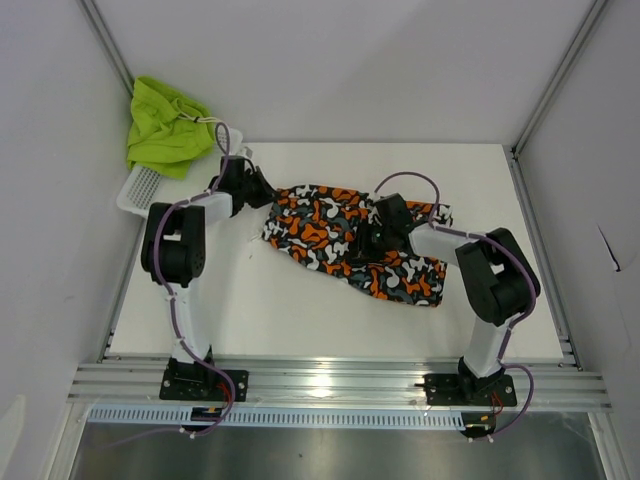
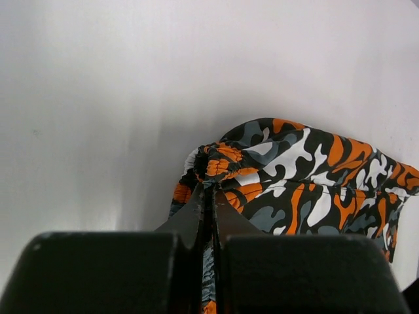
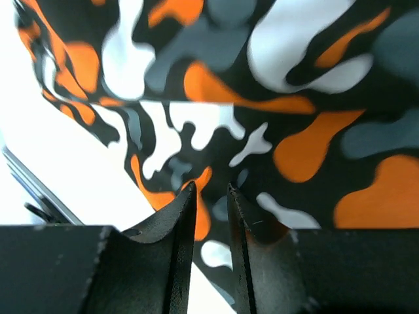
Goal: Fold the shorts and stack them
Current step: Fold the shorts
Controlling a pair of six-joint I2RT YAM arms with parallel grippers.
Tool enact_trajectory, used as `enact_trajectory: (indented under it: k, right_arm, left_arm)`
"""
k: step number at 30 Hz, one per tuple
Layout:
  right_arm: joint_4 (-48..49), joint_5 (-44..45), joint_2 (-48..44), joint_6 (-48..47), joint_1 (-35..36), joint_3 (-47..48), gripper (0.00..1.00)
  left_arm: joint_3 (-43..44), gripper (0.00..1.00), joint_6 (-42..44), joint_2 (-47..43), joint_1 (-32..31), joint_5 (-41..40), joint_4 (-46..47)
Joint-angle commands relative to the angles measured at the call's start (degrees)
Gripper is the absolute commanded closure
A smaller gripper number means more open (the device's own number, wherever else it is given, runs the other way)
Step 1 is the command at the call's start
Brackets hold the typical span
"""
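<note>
Nearest, the white table (image 1: 280, 310) lay flat and matt on the near side of the camo shorts (image 1: 320, 225). That soft pair, blotched orange, black, grey and white, was spread crumpled across the table's middle, its long side slanting from far left to near right.

On the right half of the camo shorts sat the right gripper (image 3: 209, 190). Its black fingers (image 3: 177, 222) stood a narrow gap apart, tips down at the cloth. Whether they nipped a fold could not be told.

At the far-left corner of the camo shorts was the left gripper (image 2: 211, 193). Its fingers were pressed together on the bunched, gathered edge of the cloth, with a strip of print showing between them.

Beyond and left of the camo shorts, off that corner, stood the basket (image 1: 140, 190), white plastic mesh. The green shorts (image 1: 165, 130), plain lime and rumpled, were heaped over its far end, a white drawstring (image 1: 205, 121) looping out on the side toward the camo shorts.
</note>
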Motion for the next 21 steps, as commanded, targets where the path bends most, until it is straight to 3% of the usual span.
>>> enact_trajectory:
  k: [1, 11, 21]
  right_arm:
    - [-5.5, 1.6, -0.4, -3.6, 2.2, 0.2, 0.72]
    - [-21.1, 22.0, 0.9, -8.0, 8.0, 0.6, 0.71]
    - [-23.7, 23.7, -1.8, -10.9, 11.8, -2.9, 0.71]
  left_arm:
    - [-1.9, 1.00, -0.8, -5.4, 0.4, -3.8, 2.7]
    - [-7.3, 1.00, -0.9, -11.4, 0.4, -10.3, 3.0]
    - [-14.9, 1.00, -3.3, -17.3, 0.4, -15.0, -1.3]
